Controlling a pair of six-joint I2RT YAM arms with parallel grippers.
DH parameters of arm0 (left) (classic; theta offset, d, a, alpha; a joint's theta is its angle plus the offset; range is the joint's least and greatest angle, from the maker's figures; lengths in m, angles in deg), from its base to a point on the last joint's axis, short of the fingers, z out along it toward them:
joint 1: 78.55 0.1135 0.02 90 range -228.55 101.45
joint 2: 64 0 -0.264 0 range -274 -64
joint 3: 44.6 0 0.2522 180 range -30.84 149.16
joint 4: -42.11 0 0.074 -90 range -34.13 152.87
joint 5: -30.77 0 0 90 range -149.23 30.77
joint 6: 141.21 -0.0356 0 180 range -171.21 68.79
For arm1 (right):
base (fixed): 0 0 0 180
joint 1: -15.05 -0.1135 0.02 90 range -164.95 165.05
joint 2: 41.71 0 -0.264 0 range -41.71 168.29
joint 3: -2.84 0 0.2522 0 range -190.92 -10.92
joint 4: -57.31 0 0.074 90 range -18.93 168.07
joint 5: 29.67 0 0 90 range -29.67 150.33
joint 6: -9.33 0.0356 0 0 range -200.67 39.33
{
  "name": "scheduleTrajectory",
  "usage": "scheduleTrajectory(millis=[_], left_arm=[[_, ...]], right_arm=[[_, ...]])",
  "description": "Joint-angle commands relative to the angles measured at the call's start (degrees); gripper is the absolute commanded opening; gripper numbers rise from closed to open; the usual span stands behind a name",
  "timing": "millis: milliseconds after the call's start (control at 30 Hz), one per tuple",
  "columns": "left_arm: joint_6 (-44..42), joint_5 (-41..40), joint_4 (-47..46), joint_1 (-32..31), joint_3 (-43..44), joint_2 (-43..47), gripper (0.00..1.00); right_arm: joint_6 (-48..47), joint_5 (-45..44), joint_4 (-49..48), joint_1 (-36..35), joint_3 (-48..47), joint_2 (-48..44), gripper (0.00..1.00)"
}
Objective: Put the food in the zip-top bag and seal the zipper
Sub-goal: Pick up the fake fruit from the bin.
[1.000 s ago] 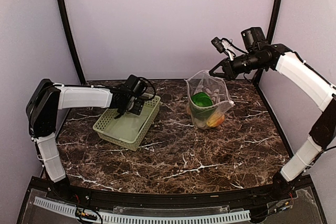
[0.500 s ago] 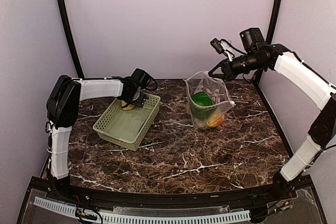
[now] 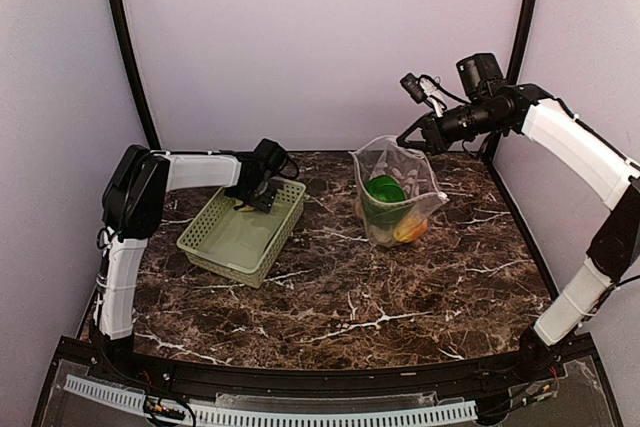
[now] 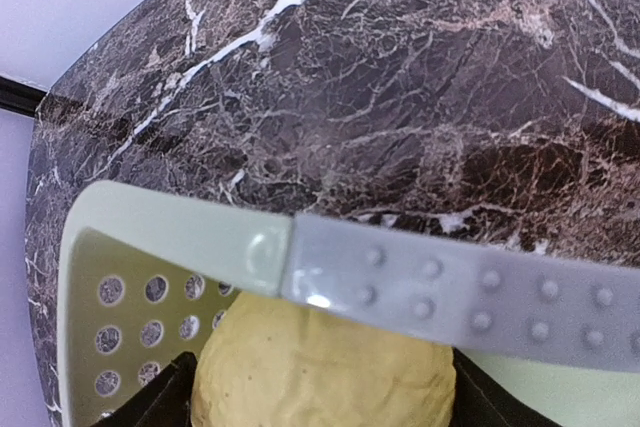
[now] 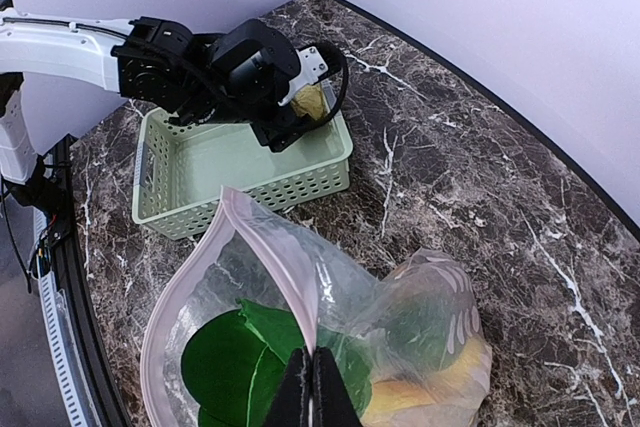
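The zip-top bag (image 3: 398, 202) stands upright and open on the table, right of centre. My right gripper (image 3: 412, 137) is shut on its pinkish zipper rim (image 5: 270, 247) and holds the mouth up. Inside lie the bok choy's green leaves (image 5: 235, 357) and yellow and orange pieces (image 5: 420, 397). My left gripper (image 3: 250, 199) reaches into the far corner of the green basket (image 3: 215, 247). In the left wrist view its dark fingers (image 4: 170, 397) sit against both sides of the yellowish-brown potato (image 4: 320, 367), just inside the basket rim (image 4: 200, 237). The potato also shows in the right wrist view (image 5: 308, 99).
Apart from the potato, the basket floor (image 5: 240, 162) is bare. The dark marble table (image 3: 350, 297) ends at a black rail in front. Purple walls close in the back and sides.
My left gripper has moved to the basket's far corner and come down around the potato, its arm swinging back. The right arm and the bag have not moved.
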Motion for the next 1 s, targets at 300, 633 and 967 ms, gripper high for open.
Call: scheduleTrajectory(millis=[300,633,967], left_arm=[[1.96,-0.99,5.19,-0.64,1.05,3.3,0.66],[2.79,6.44,1.01,-6.94,-9.28,21.72,0.62],[9.0,25.76,-25.31,-16.61,-23.36,42.12,0.58]], right_arm=[[-0.26,-0.18,-0.37,0.37,0.6,-1.01,0.0],[-0.44,0.14,-0.81,0.37,1.47,-1.37,0.0],[0.23,1.37,-0.72,0.37,0.45,-0.8,0.0]])
